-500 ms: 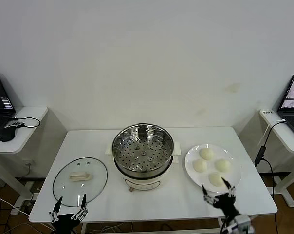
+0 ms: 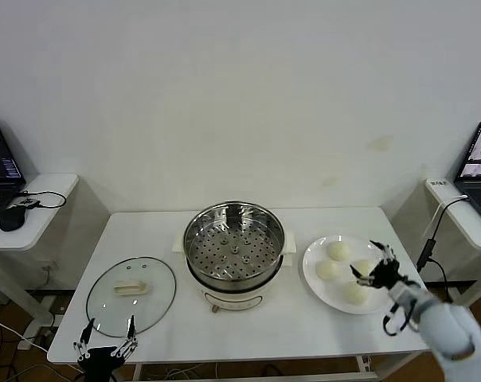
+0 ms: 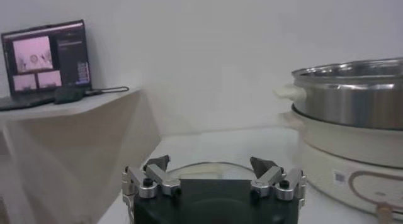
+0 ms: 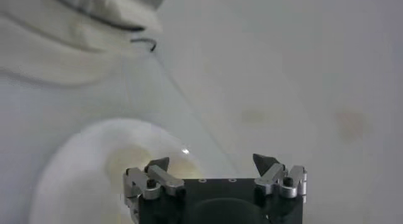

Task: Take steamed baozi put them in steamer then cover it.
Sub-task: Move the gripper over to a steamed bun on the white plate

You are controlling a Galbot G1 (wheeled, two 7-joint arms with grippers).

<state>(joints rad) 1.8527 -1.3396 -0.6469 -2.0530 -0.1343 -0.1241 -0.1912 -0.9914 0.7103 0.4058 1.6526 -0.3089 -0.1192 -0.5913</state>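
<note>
At the far left a laptop [image 2: 0, 159] and a dark mouse [image 2: 12, 216] sit on a white side table [image 2: 41, 208]. On the main white table [image 2: 248, 322], the cover [image 2: 131, 295] lies flat near the front left corner: a round clear glass disc with a thin metal rim and a cream bar handle at its centre. The left gripper [image 2: 104, 341] hangs just off the table's front edge, just in front of the cover, jaws spread wide and empty.

In the middle stands the steamer [image 2: 234, 245], a shiny steel basket with a perforated floor on a cream pot base; it holds nothing. A small label on the base is too small to read.

To its right a flat white plate [image 2: 310, 267] carries four steamed baozi [image 2: 338, 251], smooth, round and off-white. The right gripper [image 2: 376, 267] hovers over the plate's right side, near the buns, fingers fully apart and holding nothing. Another laptop [image 2: 479, 167] shows at the far right.
</note>
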